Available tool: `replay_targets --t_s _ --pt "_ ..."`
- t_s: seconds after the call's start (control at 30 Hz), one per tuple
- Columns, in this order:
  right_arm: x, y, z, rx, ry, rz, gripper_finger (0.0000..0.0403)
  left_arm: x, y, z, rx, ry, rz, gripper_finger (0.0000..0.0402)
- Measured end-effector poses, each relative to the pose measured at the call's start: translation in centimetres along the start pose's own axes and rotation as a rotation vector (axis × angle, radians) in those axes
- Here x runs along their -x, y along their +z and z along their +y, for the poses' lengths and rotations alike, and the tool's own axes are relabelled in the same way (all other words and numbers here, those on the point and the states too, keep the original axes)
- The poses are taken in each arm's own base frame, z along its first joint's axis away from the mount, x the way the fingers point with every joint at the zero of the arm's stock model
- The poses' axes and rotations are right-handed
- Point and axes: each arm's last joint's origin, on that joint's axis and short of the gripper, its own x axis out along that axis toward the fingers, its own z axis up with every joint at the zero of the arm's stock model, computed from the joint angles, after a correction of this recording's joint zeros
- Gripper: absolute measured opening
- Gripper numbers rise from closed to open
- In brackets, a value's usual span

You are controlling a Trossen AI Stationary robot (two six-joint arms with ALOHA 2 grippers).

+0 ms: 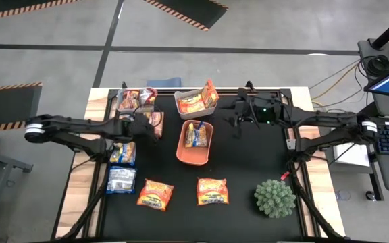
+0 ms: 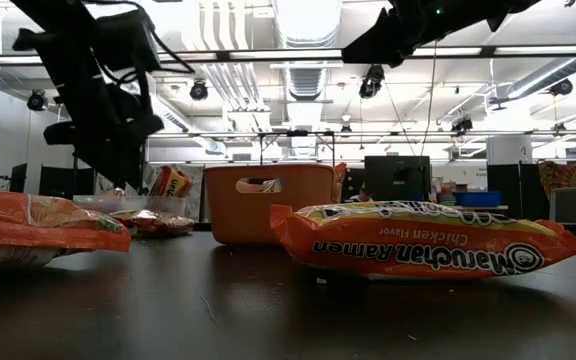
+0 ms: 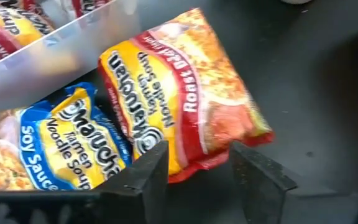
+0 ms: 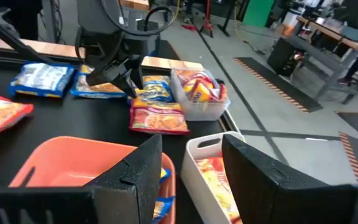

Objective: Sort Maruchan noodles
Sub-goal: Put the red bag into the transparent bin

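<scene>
Your counter (image 1: pixel 248 162) is a black mat with wood edges, in a workshop with striped floor tape and ceiling lights. Maruchan noodles (image 1: pixel 155 194) lie scattered along its near and left parts; more fill an orange tray (image 1: pixel 183 150) at the centre, a white bin (image 1: pixel 181 102) beyond it and a clear bin (image 1: pixel 128 99) at far left. Your left gripper (image 3: pixel 196 168) hovers above a red-and-yellow packet (image 3: pixel 185 93) beside the clear bin, fingers parted, holding nothing. Your right gripper (image 4: pixel 191 163) hangs to the right of the trays, fingers apart and empty.

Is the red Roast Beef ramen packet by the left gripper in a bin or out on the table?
Out: the red Roast Beef ramen packet lies flat on the black table, beside the clear plastic bin.
</scene>
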Motion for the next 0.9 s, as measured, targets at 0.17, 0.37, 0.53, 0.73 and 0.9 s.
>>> replay_targets --t_s 0.17,0.37,0.53,0.73,0.9 --pt "-0.1 -0.7 -0.5 0.008 -0.011 0.023 0.0157 -1.5 0.3 0.0 -0.004 0.061 0.035 0.0186" --pt "-0.6 -2.2 -0.9 0.057 0.019 0.073 0.0157 -2.6 -0.4 -1.8 -0.446 -0.081 0.119 0.0199" --pt "0.0 -2.6 -2.3 0.095 -0.03 0.105 0.0157 -2.9 -0.4 -3.2 -0.707 -0.111 0.041 0.0199" --pt "0.3 -2.9 -4.5 0.039 0.005 0.048 0.0157 -3.6 -0.7 -3.4 -0.813 -0.074 0.044 0.0199" --pt "0.5 -4.2 -5.8 0.012 0.026 0.063 0.0157 -4.4 -1.0 -3.7 -0.819 -0.06 0.071 0.0199"
